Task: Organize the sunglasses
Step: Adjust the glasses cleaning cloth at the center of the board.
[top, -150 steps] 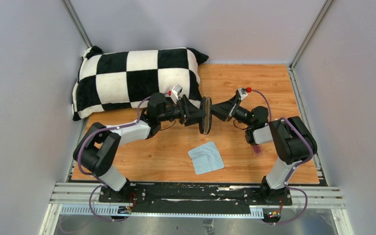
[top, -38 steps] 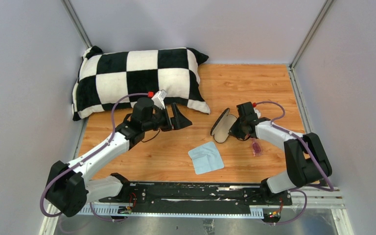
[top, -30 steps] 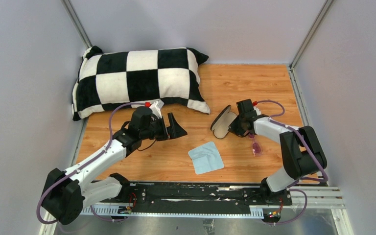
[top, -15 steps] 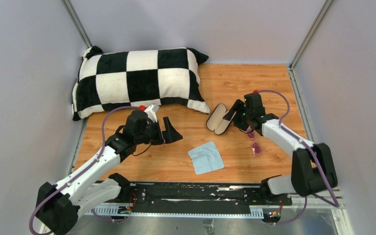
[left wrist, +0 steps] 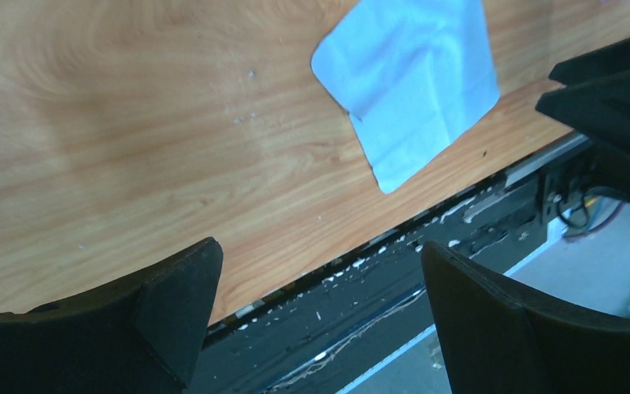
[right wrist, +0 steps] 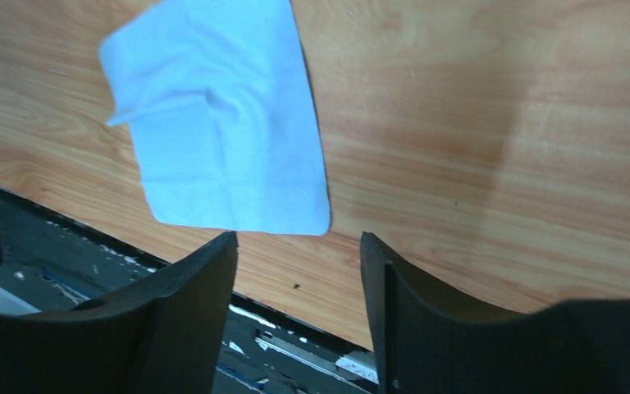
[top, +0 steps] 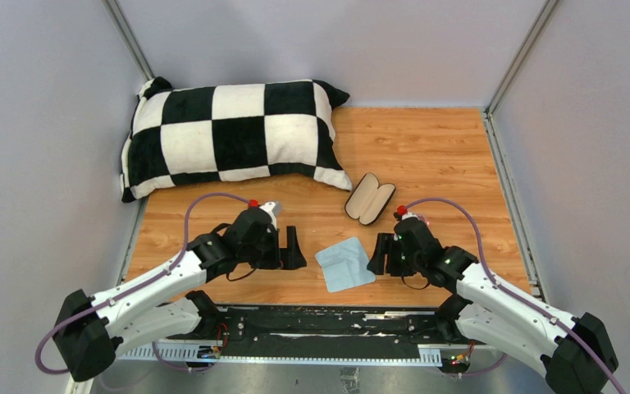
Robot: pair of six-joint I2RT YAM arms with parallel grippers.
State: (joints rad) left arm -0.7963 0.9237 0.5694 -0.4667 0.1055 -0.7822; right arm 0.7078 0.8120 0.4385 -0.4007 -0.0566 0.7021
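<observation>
Only a bit of the sunglasses shows, just behind my right gripper; the rest is hidden under my right arm. The black oblong case (top: 369, 198) lies open on the wooden table (top: 426, 148), its beige lining facing up, free of both grippers. My left gripper (top: 294, 247) is open and empty, low over the table left of the light blue cloth (top: 344, 264). My right gripper (top: 381, 255) is open and empty, just right of the cloth. The left wrist view shows its open gripper (left wrist: 318, 263) over the table's near edge and the cloth (left wrist: 410, 82). The right wrist view shows its open gripper (right wrist: 297, 246) beside the cloth (right wrist: 221, 139).
A black-and-white checkered pillow (top: 230, 131) lies at the back left of the table. Grey walls close in the left, back and right. The black base rail (top: 320, 322) runs along the near edge, and also shows in the left wrist view (left wrist: 426, 271).
My right gripper has let go of the case, which now lies open on the table. Both arms have drawn back toward the near edge, to either side of the cloth.
</observation>
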